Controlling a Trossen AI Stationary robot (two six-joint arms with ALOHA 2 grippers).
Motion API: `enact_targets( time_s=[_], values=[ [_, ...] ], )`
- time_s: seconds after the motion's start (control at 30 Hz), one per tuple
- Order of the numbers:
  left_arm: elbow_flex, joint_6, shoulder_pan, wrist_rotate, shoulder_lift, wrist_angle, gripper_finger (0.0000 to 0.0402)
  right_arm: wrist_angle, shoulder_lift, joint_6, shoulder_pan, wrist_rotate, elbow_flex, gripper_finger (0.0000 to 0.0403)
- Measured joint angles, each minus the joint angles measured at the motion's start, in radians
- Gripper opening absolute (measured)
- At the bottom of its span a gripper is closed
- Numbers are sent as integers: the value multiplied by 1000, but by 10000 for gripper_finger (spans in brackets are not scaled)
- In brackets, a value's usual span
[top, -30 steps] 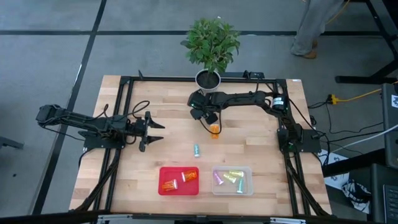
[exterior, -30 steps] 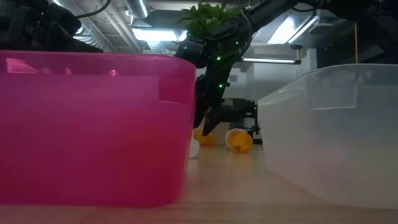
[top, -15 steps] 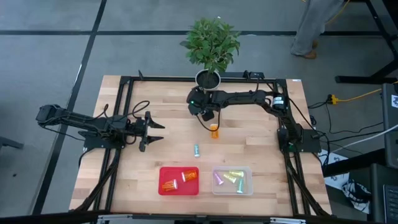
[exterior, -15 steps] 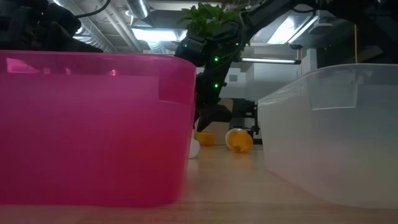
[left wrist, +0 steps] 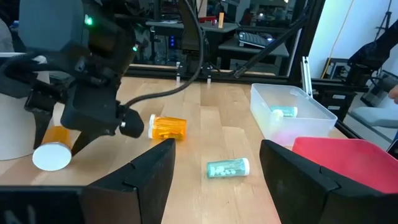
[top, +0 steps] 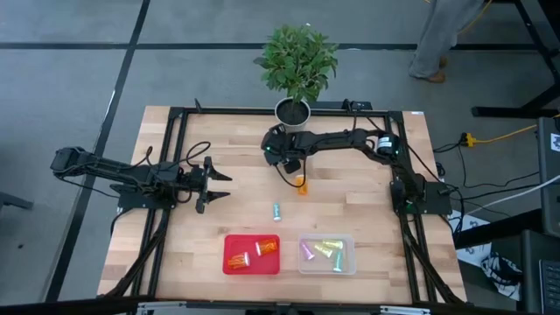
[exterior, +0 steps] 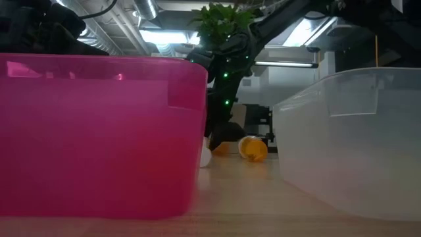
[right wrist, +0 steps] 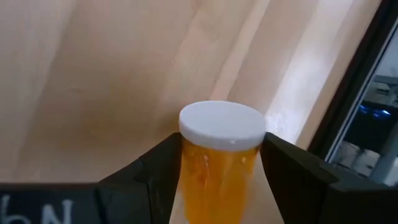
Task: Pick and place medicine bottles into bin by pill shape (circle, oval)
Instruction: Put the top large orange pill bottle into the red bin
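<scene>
The left gripper (top: 213, 183) waits open and empty. A teal bottle (top: 276, 211) and an orange bottle (top: 302, 185) lie flat mid-table. Farther back, near the plant pot (top: 293, 112), the right gripper (right wrist: 219, 163) reaches, still open, around another orange bottle (right wrist: 219, 165), cap (right wrist: 222, 123) outward.

Light wood plank table (top: 219, 223), glossy translucent orange plastic bottle (right wrist: 219, 180) with smooth matt white cap (right wrist: 222, 123), translucent pink plastic bin (exterior: 99, 131), frosted clear plastic bin (exterior: 355, 138).
</scene>
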Motion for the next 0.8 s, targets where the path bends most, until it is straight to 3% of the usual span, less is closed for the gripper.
enact_targets(
  time_s=[0.27,0.43,0.6,0.8],
  values=[
    [0,0,0,0,0,0,228,-47,10,10,16,-13,7,215],
    [0,0,0,0,0,0,228,-128,10,55,18,-101,14,215],
    [0,1,0,0,0,0,228,-158,10,72,42,-116,13,215],
    [0,1,0,0,0,0,228,-187,11,149,85,-263,43,215]
  ],
)
